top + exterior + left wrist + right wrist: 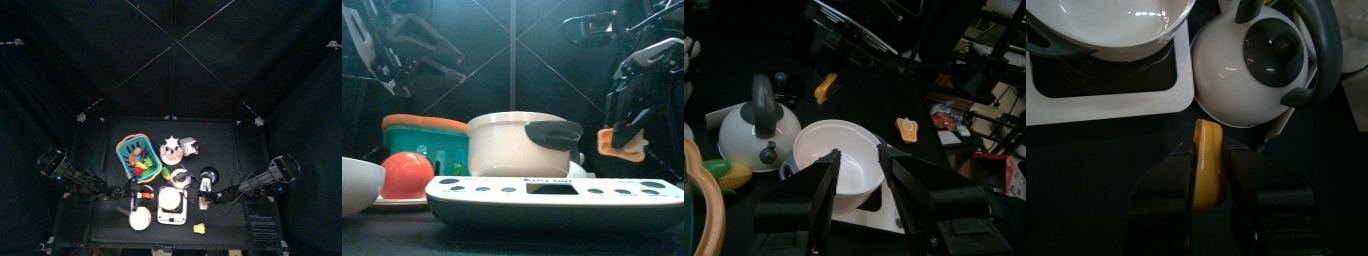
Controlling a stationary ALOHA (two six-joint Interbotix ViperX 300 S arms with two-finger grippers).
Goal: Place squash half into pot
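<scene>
The right gripper (1209, 190) is clamped on the squash half (1208, 170), and from the right wrist view the orange-yellow slice runs straight down the slot between the two black jaws, pinched on both sides. Just beyond its tip sits the white kettle (1264, 65), lid on, its dark knob and handle facing the camera. Beside the kettle is a white pot (1109, 22), resting on a white hot plate (1100, 88).

From the front view, the squash half (624, 140) hangs in the air in the right gripper (625, 135), lifted off the table, to the right of the kettle (523, 143) and around the level of its lid. Squash and kettle are near but not touching.

The left gripper (855, 185) hangs to the left of the pot (839, 160), jaws spread apart with nothing between them. In the top view the right arm (254, 182) reaches in toward the table's middle, where the kettle (210, 181) stands.
</scene>
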